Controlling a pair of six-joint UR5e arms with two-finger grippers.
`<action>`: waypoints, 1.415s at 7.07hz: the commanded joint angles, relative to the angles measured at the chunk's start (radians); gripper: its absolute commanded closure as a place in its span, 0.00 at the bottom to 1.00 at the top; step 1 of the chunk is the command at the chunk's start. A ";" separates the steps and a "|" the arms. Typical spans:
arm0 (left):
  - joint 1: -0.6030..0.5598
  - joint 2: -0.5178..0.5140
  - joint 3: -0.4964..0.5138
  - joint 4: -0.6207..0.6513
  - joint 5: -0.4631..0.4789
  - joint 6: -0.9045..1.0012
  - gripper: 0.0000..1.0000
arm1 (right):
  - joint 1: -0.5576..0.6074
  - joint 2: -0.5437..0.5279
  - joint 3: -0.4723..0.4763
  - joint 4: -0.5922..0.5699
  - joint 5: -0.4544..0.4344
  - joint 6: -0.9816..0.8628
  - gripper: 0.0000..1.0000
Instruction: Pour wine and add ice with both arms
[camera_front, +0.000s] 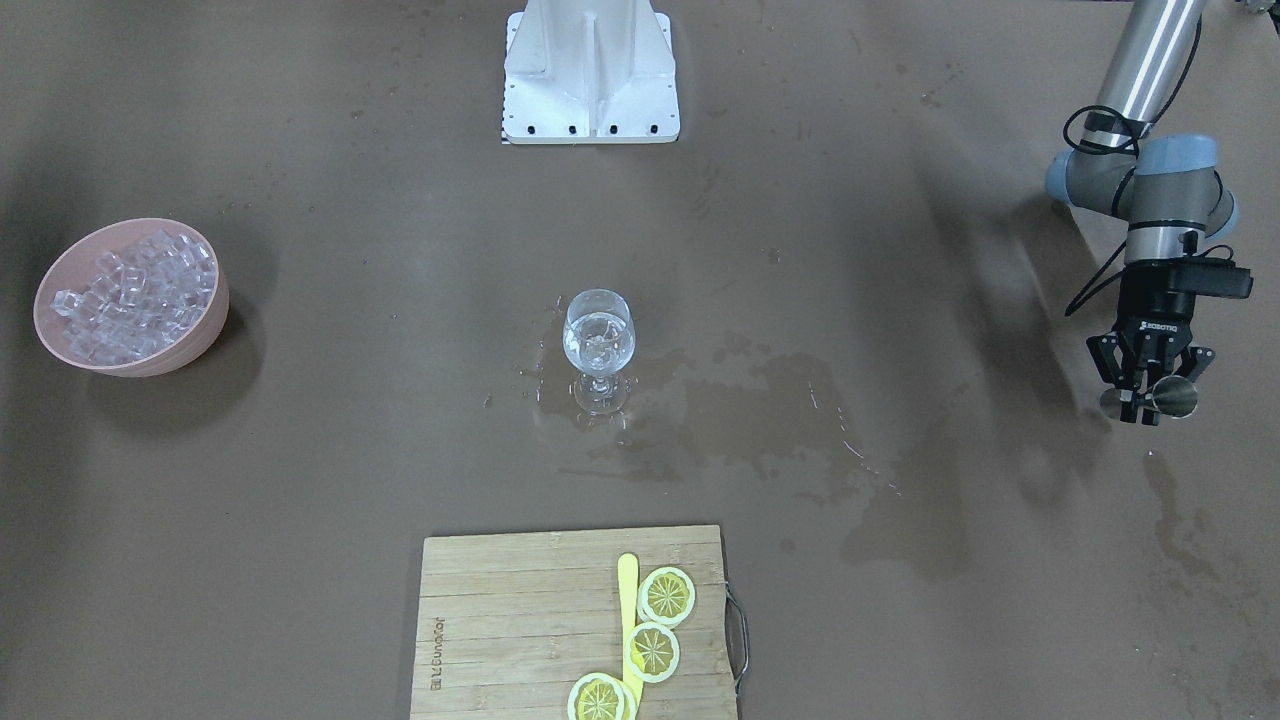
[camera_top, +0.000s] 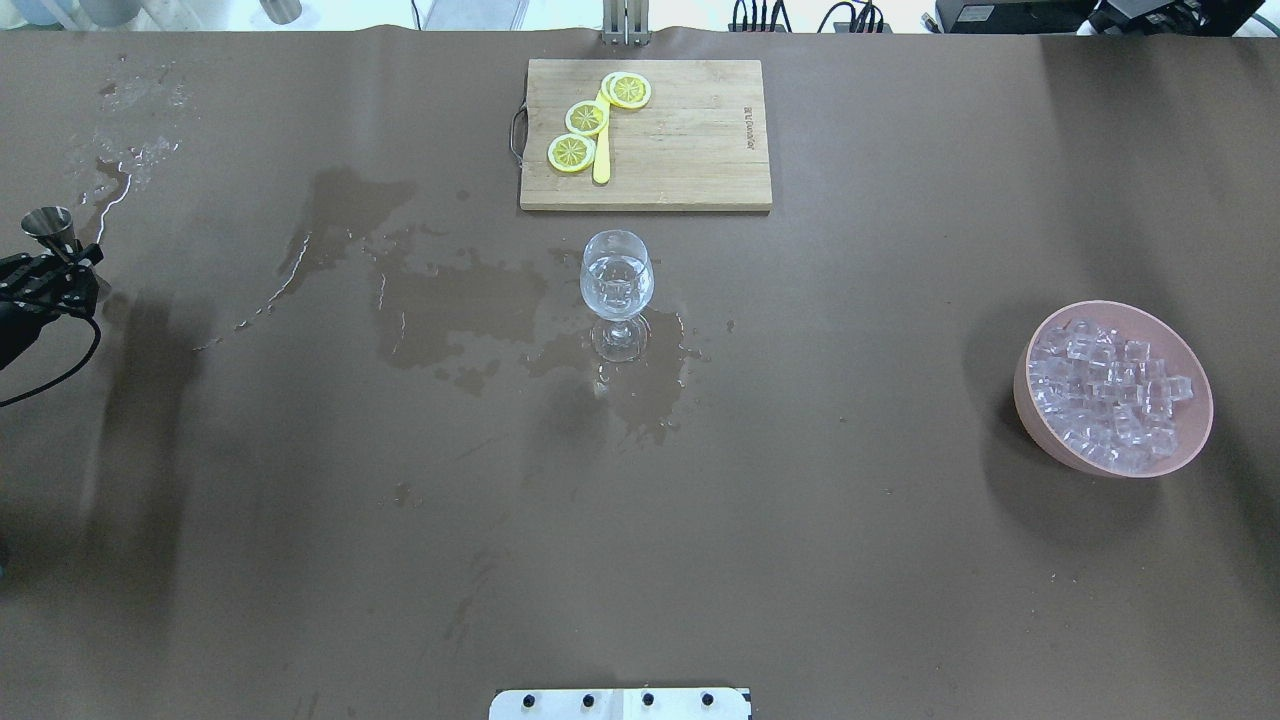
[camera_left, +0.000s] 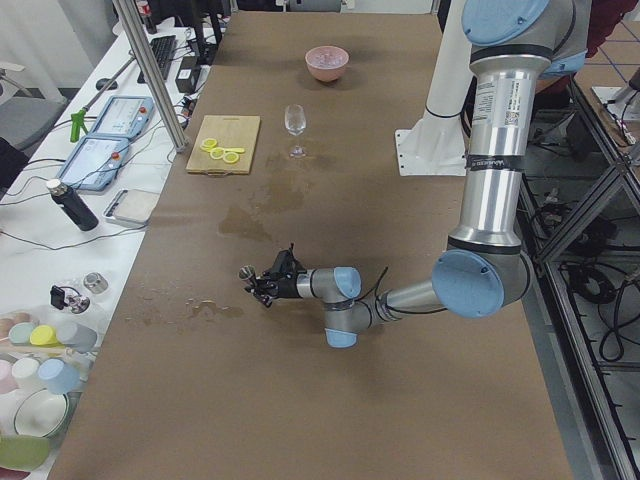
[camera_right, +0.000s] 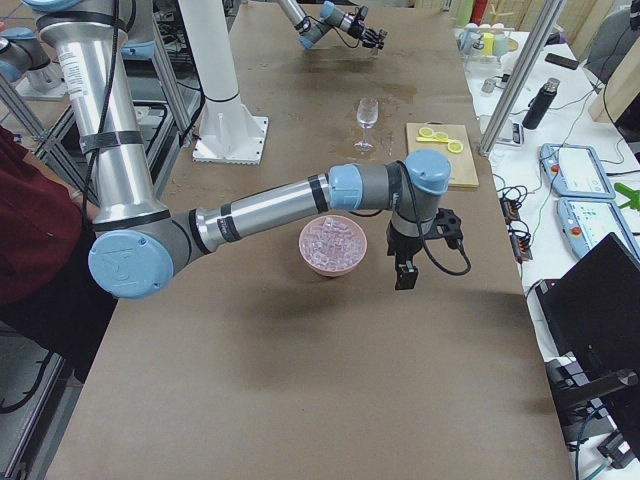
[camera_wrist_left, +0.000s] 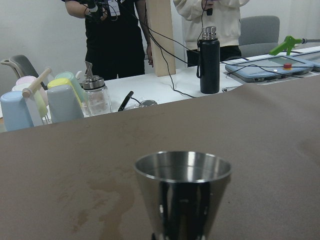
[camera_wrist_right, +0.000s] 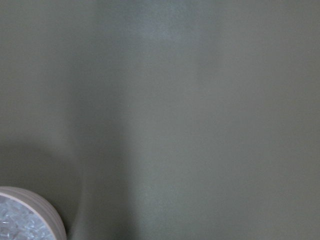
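Observation:
A wine glass stands at the table's middle and holds clear wine and a few ice cubes; it also shows in the overhead view. A pink bowl full of ice sits on the robot's right, also in the front view. My left gripper is shut on a steel jigger and holds it upright just above the table at the far left edge. My right gripper hangs pointing down beside the bowl; I cannot tell if it is open or shut.
A wooden cutting board with lemon slices and a yellow knife lies at the operators' edge. Dark wet stains spread from the glass toward the left arm. The white robot base stands at the robot's edge.

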 joint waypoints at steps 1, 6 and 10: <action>0.003 -0.003 0.003 0.000 0.003 0.002 1.00 | 0.009 -0.033 -0.053 0.054 0.008 -0.001 0.00; 0.005 -0.011 0.007 -0.002 0.002 0.000 0.76 | 0.012 -0.030 -0.084 0.097 0.008 0.003 0.00; 0.005 -0.020 0.007 -0.003 0.002 0.002 0.58 | 0.012 -0.038 -0.083 0.097 0.008 0.005 0.00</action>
